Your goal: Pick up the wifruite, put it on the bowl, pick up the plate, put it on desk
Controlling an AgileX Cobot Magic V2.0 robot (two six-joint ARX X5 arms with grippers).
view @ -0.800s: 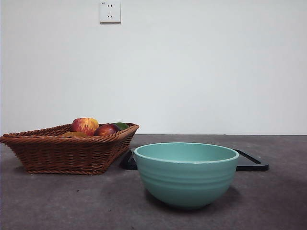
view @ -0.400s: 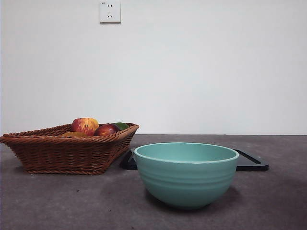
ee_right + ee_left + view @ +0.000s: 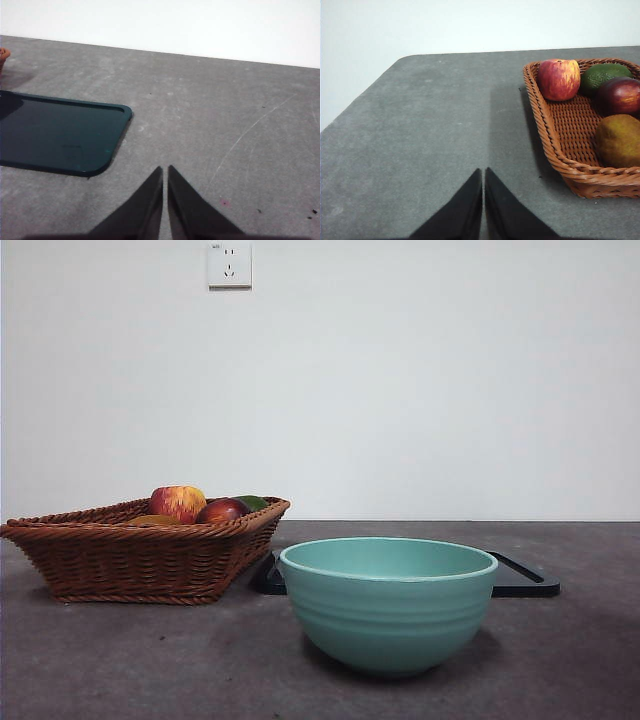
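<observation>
The wifruite [image 3: 619,140], a dull yellowish-brown oval, lies in the wicker basket [image 3: 555,150] beside a streaked apple [image 3: 559,79], a dark red fruit [image 3: 620,95] and a green fruit [image 3: 602,75]. In the front view only a sliver of the wifruite [image 3: 150,521] shows above the basket rim. The teal bowl [image 3: 388,600] stands in the middle of the desk [image 3: 150,660], with nothing showing inside it. Behind it lies the flat dark plate [image 3: 525,580], also seen from the right wrist [image 3: 60,132]. My left gripper [image 3: 483,172] is shut above bare desk beside the basket. My right gripper [image 3: 165,170] is shut beside the plate's corner.
The basket [image 3: 140,555] sits at the left of the desk, close to the plate's left end. A white wall with a socket [image 3: 229,264] backs the table. The desk's rounded far corner [image 3: 405,57] lies beyond the left gripper.
</observation>
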